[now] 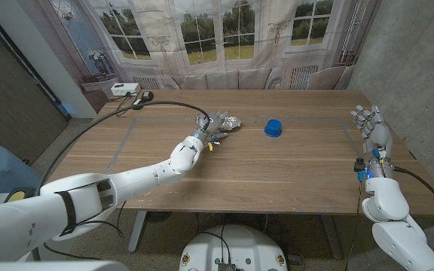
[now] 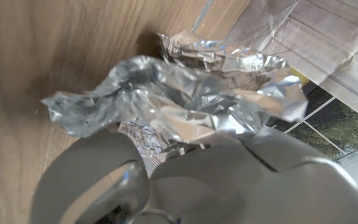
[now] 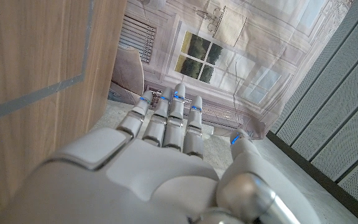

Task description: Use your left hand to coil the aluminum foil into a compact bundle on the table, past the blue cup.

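Left hand (image 1: 215, 132) small in head view; its fingers merge with aluminum foil (image 1: 227, 121), grip cannot be told there. Left wrist view: hand (image 2: 185, 180) blurred, cut off by frame edge; foil (image 2: 185, 99) hides fingertips, contact unclear. Blue cup (image 1: 273, 129) too small for detail. Right hand (image 3: 160, 168) cut off at frame edge in right wrist view.

light: even and soft across the brown wooden table (image 1: 277, 162)
shadows: faint, short beside the small round blue cup (image 1: 273, 128)
glare: bright glints on the crumpled silver aluminum foil (image 2: 185, 102)
blur: left wrist view soft, near grey-white left hand (image 2: 185, 183) out of focus
edges: head view bends at its corners
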Action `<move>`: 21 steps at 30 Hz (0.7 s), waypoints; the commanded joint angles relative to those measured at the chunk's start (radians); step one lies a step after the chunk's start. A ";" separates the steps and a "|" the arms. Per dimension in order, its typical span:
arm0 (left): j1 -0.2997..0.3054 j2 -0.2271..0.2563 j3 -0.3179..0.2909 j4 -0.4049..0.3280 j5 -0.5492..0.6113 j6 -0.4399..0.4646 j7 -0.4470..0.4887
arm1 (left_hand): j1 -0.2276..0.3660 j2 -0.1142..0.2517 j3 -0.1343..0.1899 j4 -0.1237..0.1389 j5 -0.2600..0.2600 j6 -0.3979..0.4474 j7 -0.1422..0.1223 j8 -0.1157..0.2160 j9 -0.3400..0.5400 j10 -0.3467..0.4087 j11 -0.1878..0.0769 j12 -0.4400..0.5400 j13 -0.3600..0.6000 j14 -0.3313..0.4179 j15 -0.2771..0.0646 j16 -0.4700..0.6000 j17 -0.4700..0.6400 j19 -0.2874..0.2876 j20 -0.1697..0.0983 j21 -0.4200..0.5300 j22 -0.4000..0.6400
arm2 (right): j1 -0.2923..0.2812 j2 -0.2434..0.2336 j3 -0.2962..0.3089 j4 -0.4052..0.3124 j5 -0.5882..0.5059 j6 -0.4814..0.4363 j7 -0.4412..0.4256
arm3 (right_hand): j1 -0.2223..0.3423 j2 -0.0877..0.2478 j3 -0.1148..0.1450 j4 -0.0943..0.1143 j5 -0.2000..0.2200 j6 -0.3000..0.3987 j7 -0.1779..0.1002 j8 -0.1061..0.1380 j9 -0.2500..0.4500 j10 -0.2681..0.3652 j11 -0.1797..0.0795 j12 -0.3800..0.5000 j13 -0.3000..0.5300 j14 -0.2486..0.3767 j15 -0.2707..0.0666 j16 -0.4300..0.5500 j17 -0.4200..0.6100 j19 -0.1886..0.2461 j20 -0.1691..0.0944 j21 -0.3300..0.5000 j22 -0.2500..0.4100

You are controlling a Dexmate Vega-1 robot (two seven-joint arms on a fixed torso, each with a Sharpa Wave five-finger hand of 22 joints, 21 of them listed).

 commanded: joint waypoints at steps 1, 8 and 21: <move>0.025 -0.017 -0.024 -0.046 0.053 0.097 -0.114 | -0.056 0.013 -0.027 0.005 0.007 -0.028 -0.017 0.002 0.002 -0.070 0.007 -0.002 -0.013 -0.136 0.043 -0.004 -0.003 -0.106 0.008 -0.094 0.004 | 0.005 0.002 0.005 0.007 0.008 0.008 0.019 | 0.000 -0.006 0.001 0.003 0.003 0.008 0.000 -0.005 0.002 0.009 -0.002 0.001 0.003 0.009 0.003 0.001 0.002 0.008 0.000 0.006 0.003; 0.066 -0.019 -0.111 -0.115 -0.062 0.086 -0.110 | -0.250 0.028 -0.127 0.015 0.026 -0.106 -0.024 -0.001 0.000 -0.246 0.024 -0.006 -0.058 -0.391 0.137 -0.007 -0.015 -0.299 0.010 -0.279 0.003 | 0.002 0.003 0.008 0.008 0.008 0.006 0.018 | -0.001 -0.008 0.000 0.004 0.002 0.010 0.000 -0.007 0.002 0.012 -0.003 0.001 0.003 0.011 0.003 0.000 0.002 0.008 0.001 0.005 0.003; 0.154 -0.031 -0.298 -0.211 -0.351 0.019 0.021 | -0.443 0.081 -0.208 0.011 0.064 -0.227 -0.013 -0.006 -0.001 -0.424 0.043 -0.008 -0.088 -0.610 0.178 -0.003 -0.018 -0.675 0.007 -0.304 0.003 | -0.003 0.007 0.010 0.010 0.011 0.012 0.022 | -0.002 -0.010 0.000 0.006 0.003 0.014 -0.001 -0.010 0.002 0.015 -0.002 -0.002 0.003 0.013 0.005 -0.002 0.003 0.007 0.001 0.004 0.003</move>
